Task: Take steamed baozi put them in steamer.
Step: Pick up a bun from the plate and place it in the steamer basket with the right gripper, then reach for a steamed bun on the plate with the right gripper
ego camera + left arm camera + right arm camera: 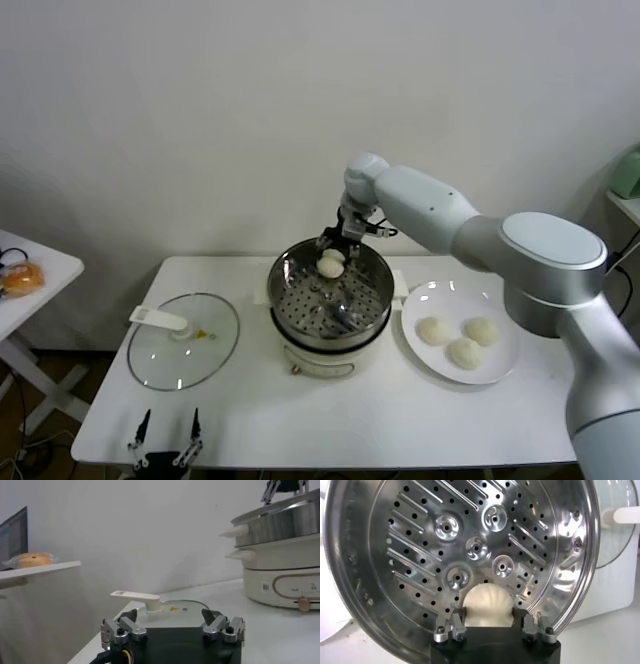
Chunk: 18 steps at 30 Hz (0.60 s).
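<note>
Bun (pixel 487 605) between the right gripper (pixel 334 254)'s opening jaws sits in the far side of the steamer (pixel 372 300), whose perforated floor lies directly below. Three buns (pixel 460 338) wait on the plate (pixel 505 368) to the right. Left gripper (pixel 172 628) rests open, near left.

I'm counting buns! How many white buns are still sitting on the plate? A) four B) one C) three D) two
C: three white buns lie on the plate, while the right gripper releases a fourth bun into the steamer.
</note>
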{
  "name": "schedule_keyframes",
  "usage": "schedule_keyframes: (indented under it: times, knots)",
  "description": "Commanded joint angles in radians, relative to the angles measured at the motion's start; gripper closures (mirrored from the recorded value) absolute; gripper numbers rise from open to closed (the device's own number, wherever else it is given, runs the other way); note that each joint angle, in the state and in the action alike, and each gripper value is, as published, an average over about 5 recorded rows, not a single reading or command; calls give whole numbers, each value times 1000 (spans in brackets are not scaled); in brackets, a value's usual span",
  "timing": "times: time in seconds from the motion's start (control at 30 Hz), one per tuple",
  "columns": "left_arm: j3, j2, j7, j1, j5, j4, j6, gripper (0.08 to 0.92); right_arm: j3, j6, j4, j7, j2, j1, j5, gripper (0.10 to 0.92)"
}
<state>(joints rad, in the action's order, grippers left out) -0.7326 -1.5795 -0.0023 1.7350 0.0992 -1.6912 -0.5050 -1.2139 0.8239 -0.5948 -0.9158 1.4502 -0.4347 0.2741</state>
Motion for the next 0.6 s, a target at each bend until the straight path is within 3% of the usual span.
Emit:
schedule_keyframes:
  times: [0.03, 0.13, 0.3, 0.6]
  knots:
    - [1, 1, 0, 4, 2, -5, -2, 177, 5, 49, 41, 8, 12, 11, -26, 274]
    - [2, 1, 0, 6, 4, -7, -2, 177, -9, 49, 4, -5, -9, -8, -83, 218]
    - [1, 3, 0, 12, 7, -15, -2, 177, -100, 21, -73, -72, -65, -92, -295, 203]
    - [0, 8, 0, 33, 9, -34, -1, 177, -315, -256, -146, -197, -208, -277, -674, 203]
